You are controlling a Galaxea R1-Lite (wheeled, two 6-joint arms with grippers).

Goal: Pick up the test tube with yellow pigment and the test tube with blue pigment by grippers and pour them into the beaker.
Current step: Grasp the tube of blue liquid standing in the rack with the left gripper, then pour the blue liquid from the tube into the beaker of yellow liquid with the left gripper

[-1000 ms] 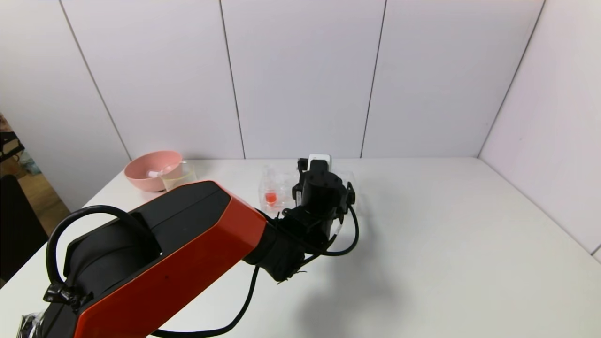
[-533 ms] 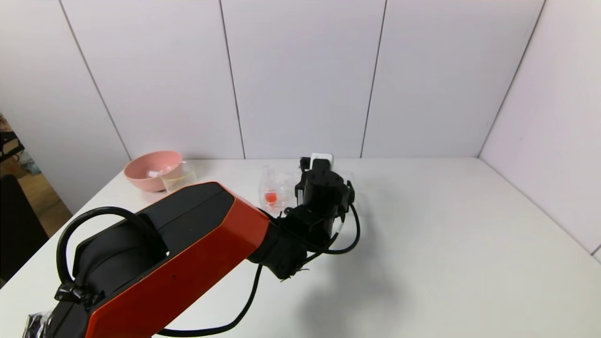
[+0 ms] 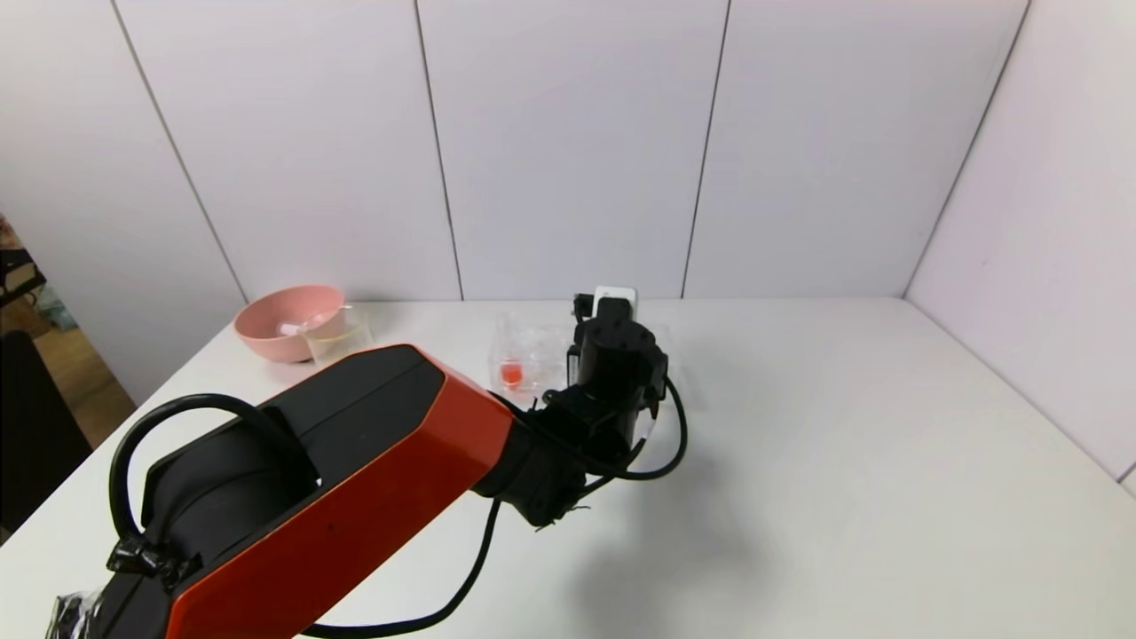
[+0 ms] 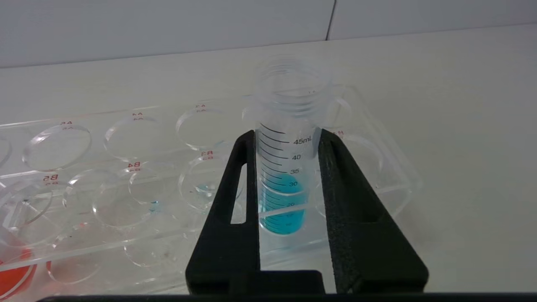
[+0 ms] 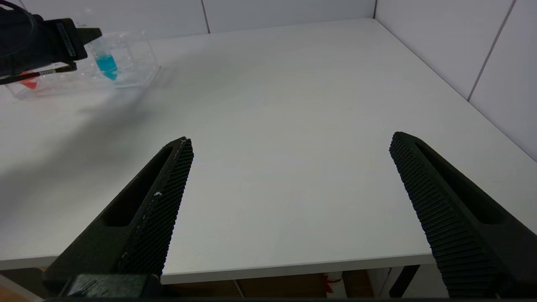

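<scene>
From the head view, we see our left claw [image 3: 612,333] reaching over the clear tube rack [image 3: 524,351] at the back of the counter [image 3: 843,461]; a tube with red-orange liquid [image 3: 511,373] stands in the rack, and the beaker [image 3: 339,332] sits just beside the pink bowl [image 3: 286,319] far to the left.

In the left wrist view, our left claw [image 4: 288,138] is pinching the test tube with blue pigment [image 4: 285,167], upright in the rack's end hole.

In the right wrist view, our right claw [image 5: 291,144] hangs spread wide over bare counter, well apart from the rack.
</scene>
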